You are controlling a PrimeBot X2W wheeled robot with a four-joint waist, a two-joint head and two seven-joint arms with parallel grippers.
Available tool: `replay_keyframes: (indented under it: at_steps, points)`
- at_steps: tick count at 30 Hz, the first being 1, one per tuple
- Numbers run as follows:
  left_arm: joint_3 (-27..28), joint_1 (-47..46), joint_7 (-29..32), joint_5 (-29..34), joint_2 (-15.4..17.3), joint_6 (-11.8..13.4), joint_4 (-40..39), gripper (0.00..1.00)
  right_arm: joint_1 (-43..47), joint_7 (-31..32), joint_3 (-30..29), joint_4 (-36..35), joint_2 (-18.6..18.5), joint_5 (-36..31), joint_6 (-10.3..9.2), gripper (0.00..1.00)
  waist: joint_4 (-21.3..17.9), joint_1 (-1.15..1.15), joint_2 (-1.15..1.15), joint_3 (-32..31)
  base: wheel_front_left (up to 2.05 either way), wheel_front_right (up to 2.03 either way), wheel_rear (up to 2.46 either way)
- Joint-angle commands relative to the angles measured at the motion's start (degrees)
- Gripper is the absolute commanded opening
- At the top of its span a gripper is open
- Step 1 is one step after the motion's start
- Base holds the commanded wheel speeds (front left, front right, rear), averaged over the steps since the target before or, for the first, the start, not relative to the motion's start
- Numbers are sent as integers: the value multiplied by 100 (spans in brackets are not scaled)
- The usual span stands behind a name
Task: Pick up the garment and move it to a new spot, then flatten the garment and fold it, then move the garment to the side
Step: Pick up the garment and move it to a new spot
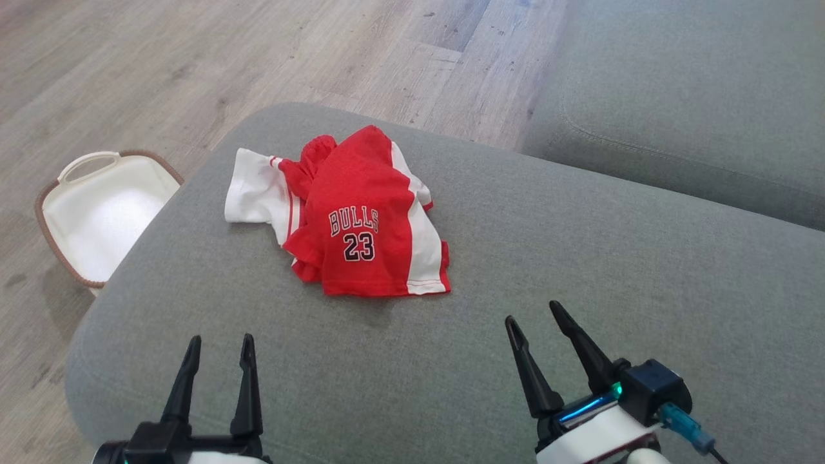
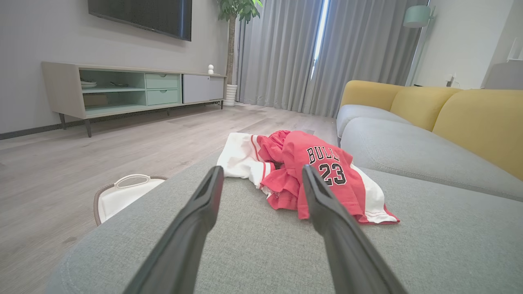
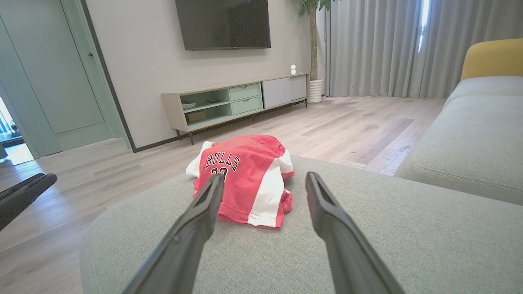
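Observation:
A crumpled red and white garment (image 1: 361, 219) printed BULLS 23 lies on the grey sofa cushion (image 1: 580, 270), toward its far left part. My left gripper (image 1: 220, 341) hovers open at the near edge, well short of the cloth. My right gripper (image 1: 533, 312) is open too, near and to the right of the garment. In the left wrist view the garment (image 2: 327, 171) lies beyond the open left gripper (image 2: 261, 173). Seen from the right wrist, the garment (image 3: 249, 175) sits ahead and left of the open right gripper (image 3: 264, 179). Nothing is between either pair of fingers.
A white basket (image 1: 103, 212) with a brown rim stands on the wooden floor (image 1: 193, 58) left of the cushion. Another grey sofa seat (image 1: 696, 96) lies at the far right. A TV cabinet (image 3: 237, 102) stands by the wall across the room.

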Motion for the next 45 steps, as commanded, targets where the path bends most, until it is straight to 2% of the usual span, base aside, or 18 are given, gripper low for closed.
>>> replay_keyframes:
  at_steps: [1, 5, 9, 12, 16, 17, 18, 21, 25, 32, 39, 45]
  points:
    - [187, -206, -56, 36, -15, 8, -230, 100, -83, -79, 128, -153, -40, 34, -4, 100, -7, 0, 0, 5, 0, 0, 0]
    - [213, -233, -56, -136, -15, -13, -219, 100, -95, -79, 146, -143, -40, 36, -4, 100, -60, 0, 0, 39, 0, 0, 0]
    - [189, -597, -56, -23, 127, -123, -166, 100, -143, -79, 90, -155, -40, 4, -4, 100, -183, 0, 0, 182, 0, 0, 0]
    - [152, -1195, -53, -129, 248, -220, -66, 100, -239, -79, -67, -165, -40, -38, -4, 100, -327, 0, 0, 516, 0, 0, 0]
    - [-253, -2611, 326, -191, 715, -322, 258, 100, -499, -79, -243, -244, -40, -105, -4, 100, -532, 0, 0, 1061, 0, 0, 0]
    - [-253, -2611, 326, -191, 715, -322, 258, 100, -499, -79, -243, -244, -40, -105, -4, 100, -532, 0, 0, 1061, 0, 0, 0]
    - [-372, -2998, 508, -215, 853, -331, 387, 100, -559, -79, -252, -267, -40, -149, -4, 100, -602, 0, 0, 1186, 0, 0, 0]
    - [-1037, -4153, 1175, -442, 1269, -340, 797, 100, -755, -79, -332, -350, -40, -252, -4, 100, -813, 0, 0, 1564, 0, 0, 0]
    - [-2093, -5407, 2199, -1124, 1838, -342, 1385, 100, -1037, -79, -358, -469, -40, -324, -4, 100, -1156, 0, 0, 1997, 0, 0, 0]
    - [-3701, -6733, 3695, -2330, 2583, -343, 2040, 100, -1359, -79, -398, -646, -40, -264, -4, 100, -1676, 0, 0, 2516, 0, 0, 0]
    - [-5049, -7332, 4526, -3372, 2981, -343, 2115, 100, -1477, -79, -414, -690, -40, -198, -4, 100, -1970, 0, 0, 2766, 0, 0, 0]
    - [-5632, -7614, 4993, -3969, 3107, -343, 2465, 100, -1530, -79, -394, -691, -40, -150, -4, 100, -2084, 0, 0, 2857, 0, 0, 0]
